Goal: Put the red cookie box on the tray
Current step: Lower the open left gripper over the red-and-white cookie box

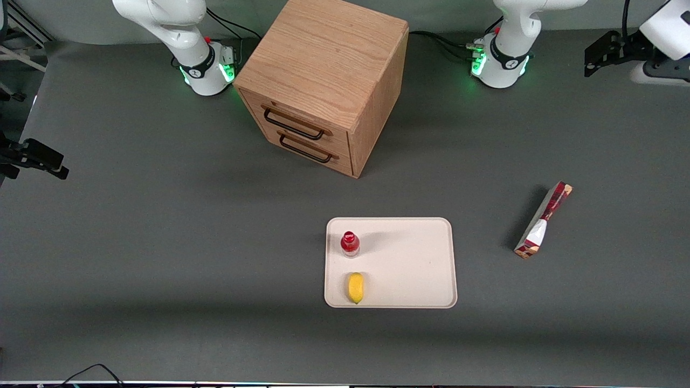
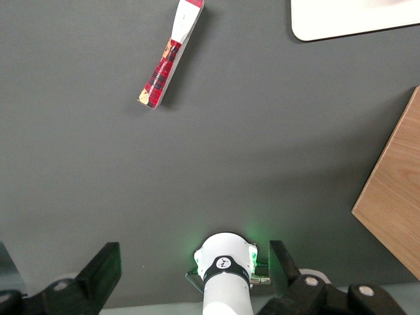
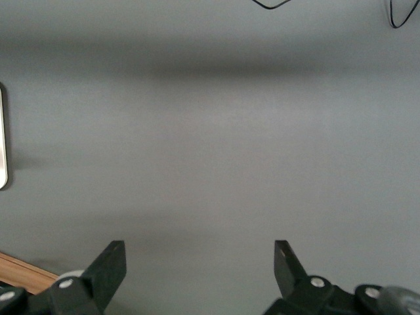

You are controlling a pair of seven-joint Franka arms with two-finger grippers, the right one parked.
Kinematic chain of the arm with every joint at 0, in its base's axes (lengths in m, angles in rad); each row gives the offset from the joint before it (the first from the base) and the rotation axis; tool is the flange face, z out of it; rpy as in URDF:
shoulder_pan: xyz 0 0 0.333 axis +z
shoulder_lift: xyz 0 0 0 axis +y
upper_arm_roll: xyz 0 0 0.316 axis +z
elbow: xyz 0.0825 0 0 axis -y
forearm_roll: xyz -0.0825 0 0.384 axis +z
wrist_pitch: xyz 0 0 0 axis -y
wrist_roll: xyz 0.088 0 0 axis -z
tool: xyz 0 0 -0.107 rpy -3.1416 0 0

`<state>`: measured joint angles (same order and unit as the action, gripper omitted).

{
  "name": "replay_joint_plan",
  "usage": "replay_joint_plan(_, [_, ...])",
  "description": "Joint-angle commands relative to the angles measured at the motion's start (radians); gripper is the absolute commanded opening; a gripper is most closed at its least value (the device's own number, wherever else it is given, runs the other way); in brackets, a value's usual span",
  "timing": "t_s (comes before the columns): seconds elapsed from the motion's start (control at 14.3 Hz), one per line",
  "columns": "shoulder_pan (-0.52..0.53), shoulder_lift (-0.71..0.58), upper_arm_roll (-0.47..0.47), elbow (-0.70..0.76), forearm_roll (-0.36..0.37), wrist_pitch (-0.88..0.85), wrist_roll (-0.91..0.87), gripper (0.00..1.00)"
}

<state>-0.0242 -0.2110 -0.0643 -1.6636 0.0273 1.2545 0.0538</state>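
one red cookie box (image 1: 543,220) slantwise beside tray (image 1: 420,258)

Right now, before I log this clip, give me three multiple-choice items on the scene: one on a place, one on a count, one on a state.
1. Where does the long dark red cookie box lie?
A. On the bare grey table, toward the working arm's end
B. On the cream tray
C. On top of the wooden drawer cabinet

2. How many things sit on the flat cream-beige tray?
A. None
B. Two
C. Four

3. What is the state of the left gripper?
A. Shut on the box
B. Open, holding nothing
C. Shut on the lemon

Answers:
1 A: the box rests on the table, apart from the tray.
2 B: a small red-capped bottle and a yellow lemon are there.
3 B: its fingers stand wide apart, high above the table.
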Motion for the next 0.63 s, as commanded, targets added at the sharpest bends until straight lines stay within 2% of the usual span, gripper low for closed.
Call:
replay_joint_plan(0.0, [-0.008,0.01,0.006,0.027,0.017,-0.01,-0.011,1.0])
replay_joint_plan(0.35, [-0.003,0.054,0.052,0.042,0.026,0.02,0.001,1.0])
replay_joint_plan(0.56, [-0.002,0.189,0.07,0.093,0.057,0.086,0.102,1.0])
